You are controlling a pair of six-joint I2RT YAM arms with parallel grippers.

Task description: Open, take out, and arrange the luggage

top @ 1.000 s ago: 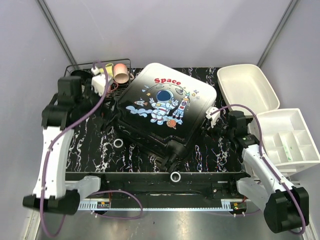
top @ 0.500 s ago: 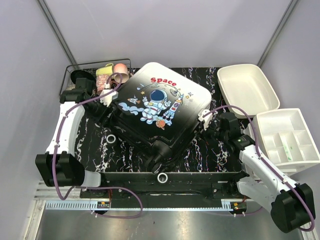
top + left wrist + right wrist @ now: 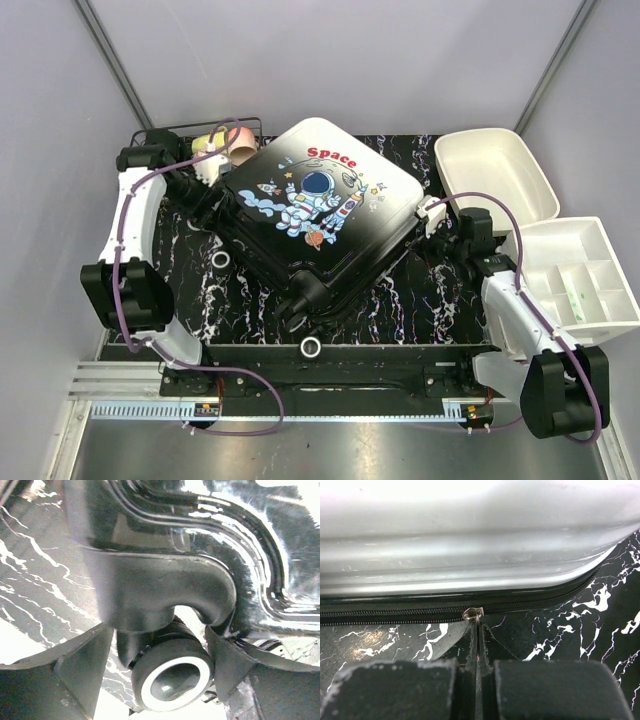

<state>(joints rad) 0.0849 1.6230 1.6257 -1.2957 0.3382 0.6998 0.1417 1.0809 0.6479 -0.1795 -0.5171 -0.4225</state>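
The large hard-shell suitcase with the astronaut print, white fading to black (image 3: pixel 320 215), lies flat and closed on the black marbled bench (image 3: pixel 190 290). It sits askew between the two arms, its far left corner close to the black wire basket (image 3: pixel 175 135). Over the last second its near corner has swung toward the left side. The left arm, which was already above that far left corner, has lowered there.

The left hand (image 3: pixel 159 640) is now spread partway open around a black caster wheel with a white ring (image 3: pixel 172 682). I cannot tell whether it presses on the wheel.

The right hand (image 3: pixel 476 667) stays fully closed on the thin zip pull (image 3: pixel 476 640) at the case's right edge. The zip looks open left of the slider and closed right of it.

So opening has barely begun. The left hand seems placed to brace the case while the right draws the zip.
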